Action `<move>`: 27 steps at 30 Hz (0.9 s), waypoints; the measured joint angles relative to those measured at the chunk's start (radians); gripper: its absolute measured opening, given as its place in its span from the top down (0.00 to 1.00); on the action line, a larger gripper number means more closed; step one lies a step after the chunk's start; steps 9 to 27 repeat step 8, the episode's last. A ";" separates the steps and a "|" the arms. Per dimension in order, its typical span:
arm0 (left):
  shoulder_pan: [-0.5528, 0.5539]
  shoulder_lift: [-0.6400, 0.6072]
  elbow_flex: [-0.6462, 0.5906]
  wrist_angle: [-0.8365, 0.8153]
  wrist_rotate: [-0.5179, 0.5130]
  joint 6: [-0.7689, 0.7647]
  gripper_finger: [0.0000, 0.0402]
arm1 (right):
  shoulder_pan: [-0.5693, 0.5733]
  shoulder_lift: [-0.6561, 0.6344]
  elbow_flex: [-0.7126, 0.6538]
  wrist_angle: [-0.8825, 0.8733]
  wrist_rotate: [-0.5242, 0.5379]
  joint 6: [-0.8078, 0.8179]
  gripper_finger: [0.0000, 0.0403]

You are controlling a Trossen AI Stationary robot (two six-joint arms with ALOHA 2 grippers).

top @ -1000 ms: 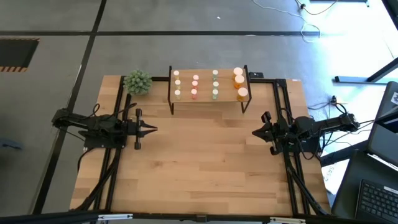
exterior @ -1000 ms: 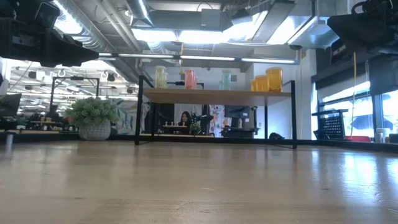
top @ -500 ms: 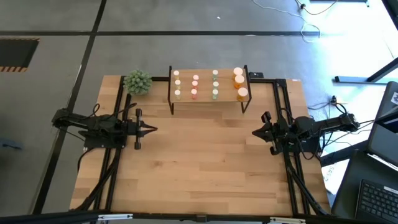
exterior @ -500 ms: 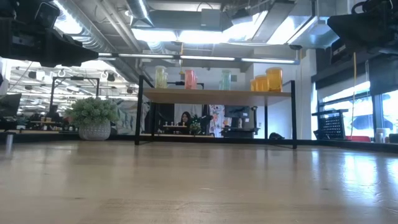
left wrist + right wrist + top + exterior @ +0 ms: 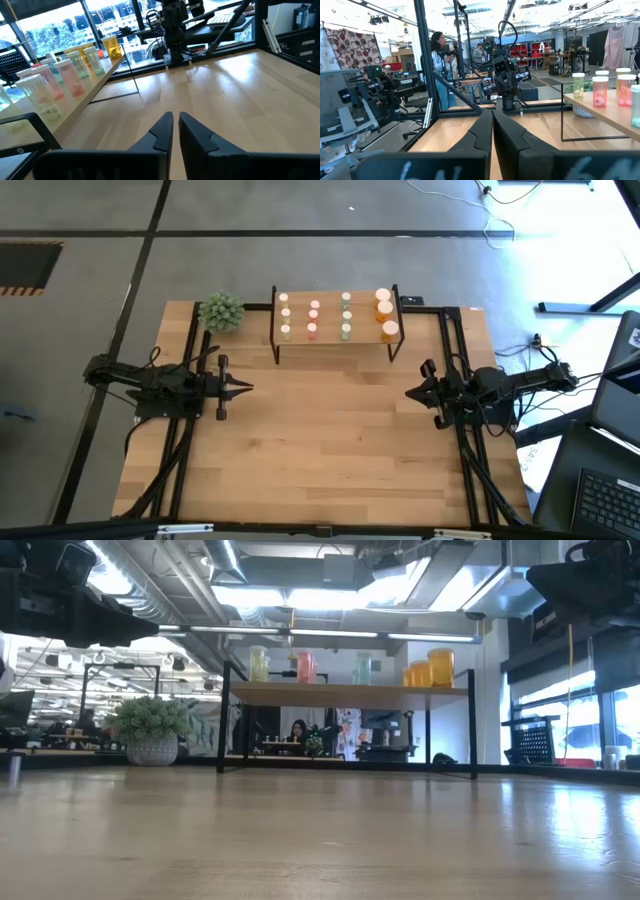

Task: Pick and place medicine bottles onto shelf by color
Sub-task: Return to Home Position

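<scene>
Holding jaws pressed together on the right gripper, nothing between them; leaving only a thin slit between those of the left gripper, likewise clamping nothing.

Logging wooden table, filling the middle of the high view. Logging left arm and right arm, lying low along the table's left and right sides, tips pointing inward at each other, both well apart from the shelf. Logging shelf, light-wood board on thin black legs, standing at the far edge of the table between the two arms. Logging green spiky plant in a pale pot, sitting on the table just beside the shelf's left end. Counting three orange medicine bottles, standing upright in a column at the shelf's right end. Counting nine small medicine bottles in three columns of three, all upright on the board: yellowish bottles at the left end, pink bottles next, green bottles beside the orange column. Noting a person, small in the low view, in the room beyond the shelf legs.
</scene>
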 joint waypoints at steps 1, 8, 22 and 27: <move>0.000 0.000 0.000 0.000 0.000 0.000 0.93 | 0.000 0.000 0.000 0.000 0.000 0.000 0.96; 0.000 0.000 0.000 0.000 0.000 0.000 0.92 | 0.000 0.000 0.000 0.000 0.000 0.000 0.96; 0.000 0.000 0.000 0.000 0.000 0.000 0.92 | 0.000 0.000 0.000 0.000 0.000 0.000 0.96; 0.000 0.000 0.000 0.000 0.000 0.000 0.92 | 0.000 0.000 0.000 0.000 0.000 0.000 0.96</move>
